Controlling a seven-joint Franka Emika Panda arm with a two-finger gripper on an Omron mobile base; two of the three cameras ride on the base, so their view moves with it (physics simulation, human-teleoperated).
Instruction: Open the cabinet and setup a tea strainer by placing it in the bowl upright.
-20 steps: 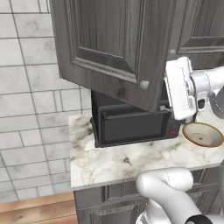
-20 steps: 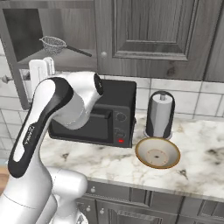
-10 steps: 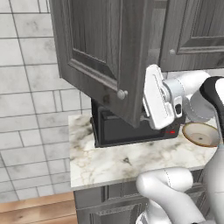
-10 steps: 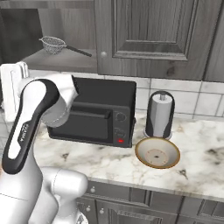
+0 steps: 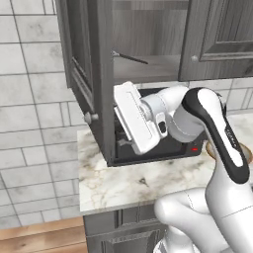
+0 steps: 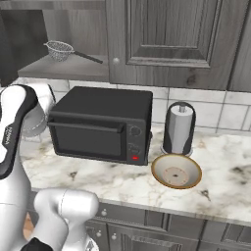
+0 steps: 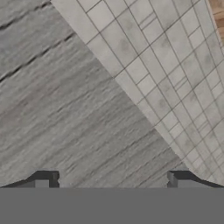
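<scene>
With my claw (image 7: 112, 181) spread wide and empty, I was still swinging the dark grey wood-grain cabinet (image 5: 89, 84) door open, exposing the silver wire-mesh tea strainer (image 6: 60, 50).

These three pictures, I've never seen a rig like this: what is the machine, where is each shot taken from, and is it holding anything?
It is a white robot arm in a rendered kitchen. Two cameras ride behind it, left and right; the third looks along its gripper, which is open and empty, facing the cabinet door. The door is swinging open; the tea strainer lies on the shelf inside. On the counter: a black oven, a paper roll, and the empty bowl.
</scene>
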